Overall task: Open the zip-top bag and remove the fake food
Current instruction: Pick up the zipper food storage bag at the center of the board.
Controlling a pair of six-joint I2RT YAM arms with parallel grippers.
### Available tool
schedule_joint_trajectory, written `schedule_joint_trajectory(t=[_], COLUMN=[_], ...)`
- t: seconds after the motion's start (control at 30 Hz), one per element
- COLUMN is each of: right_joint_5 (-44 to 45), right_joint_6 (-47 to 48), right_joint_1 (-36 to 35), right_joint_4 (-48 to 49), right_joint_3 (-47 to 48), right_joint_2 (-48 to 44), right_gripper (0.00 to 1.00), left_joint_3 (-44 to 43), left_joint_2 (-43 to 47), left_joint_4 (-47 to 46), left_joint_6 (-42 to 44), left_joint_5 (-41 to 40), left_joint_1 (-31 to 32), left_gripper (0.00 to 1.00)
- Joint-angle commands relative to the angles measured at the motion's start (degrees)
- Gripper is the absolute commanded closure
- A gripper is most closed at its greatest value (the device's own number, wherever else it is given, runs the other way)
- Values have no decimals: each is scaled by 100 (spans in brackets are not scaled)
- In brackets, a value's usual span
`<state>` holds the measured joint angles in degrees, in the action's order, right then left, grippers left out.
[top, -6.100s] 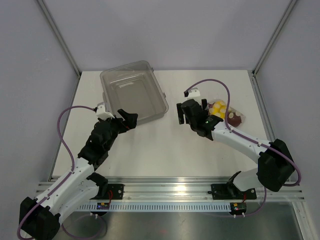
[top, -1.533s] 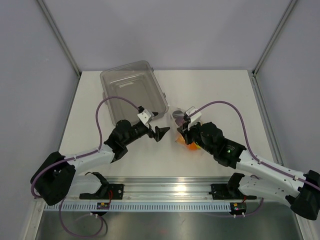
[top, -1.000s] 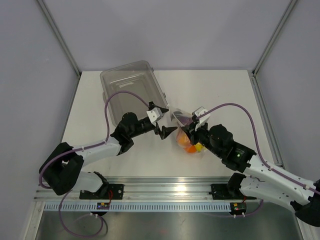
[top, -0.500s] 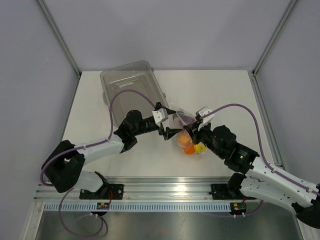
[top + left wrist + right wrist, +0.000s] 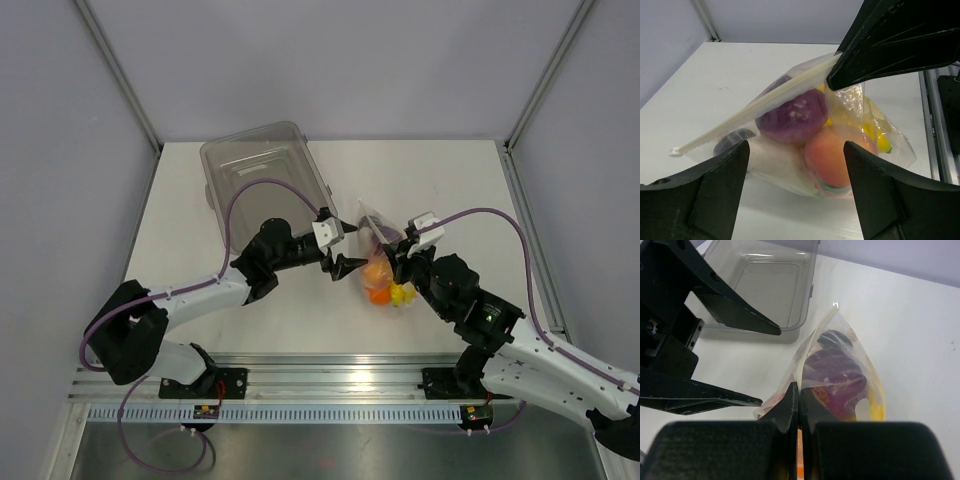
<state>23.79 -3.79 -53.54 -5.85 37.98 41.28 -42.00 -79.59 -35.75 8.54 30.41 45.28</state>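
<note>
Clear crinkly film: zip-top bag (image 5: 372, 240) hangs over mid-surface, just right of centre, betw. the two arms, w/ zip strip up and slanting. Its bottom is clear of the white surface (image 5: 440, 180).

Fake food (image 5: 380, 280) is all inside the bag:
- purple-red piece (image 5: 790, 117) uppermost, right under the strip
- peach-orange piece (image 5: 832, 157) below it
- yellow piece (image 5: 875, 135) at the far side
- dark round piece (image 5: 735, 137) low, at the strip's free end

Right end effector (image 5: 799, 390): fingers together, clamped on the bag's zip edge near one end. Left wrist view shows it as the black wedge pinching the strip at upper right.

Left end effector (image 5: 348, 247): fingers well apart, nothing betw. the pads, pointed at the bag from its left side and just beside it. Can't tell if a tip touches the film.

Clear-grey tub (image 5: 265, 185) stands behind the left arm toward the far-left part of the surface, apart from the bag.
</note>
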Motion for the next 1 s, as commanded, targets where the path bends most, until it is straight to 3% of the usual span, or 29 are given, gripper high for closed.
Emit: schedule_joint_trajectory(t=[0.0, 0.13, 0.23, 0.33, 0.53, 0.7, 0.97], right_joint_5=[731, 1398, 1584, 1480, 1075, 1172, 1383], right_joint_6=[-174, -297, -377, -385, -411, -649, -1044], right_joint_1=[-43, -43, -43, -43, -43, -43, -43], right_joint_4=[172, 128, 119, 145, 251, 294, 400], right_joint_3=[-62, -159, -229, -273, -177, -1, 34], right_joint_2=[-207, -479, -664, -788, -367, 125, 276], right_gripper=[100, 100, 91, 100, 100, 100, 100], left_joint_3=[42, 148, 183, 227, 253, 245, -19], left_joint_2=[295, 383, 392, 339, 339, 322, 49], left_joint_4=[-407, -459, -477, -644, -872, -715, -267], left_joint_6=[-62, -264, -431, -633, -810, -389, 236], left_joint_5=[-491, -809, -976, -1020, -677, -931, -1352], left_joint_1=[25, 16, 16, 16, 42, 341, 886], left_gripper=[19, 18, 18, 17, 12, 7, 7])
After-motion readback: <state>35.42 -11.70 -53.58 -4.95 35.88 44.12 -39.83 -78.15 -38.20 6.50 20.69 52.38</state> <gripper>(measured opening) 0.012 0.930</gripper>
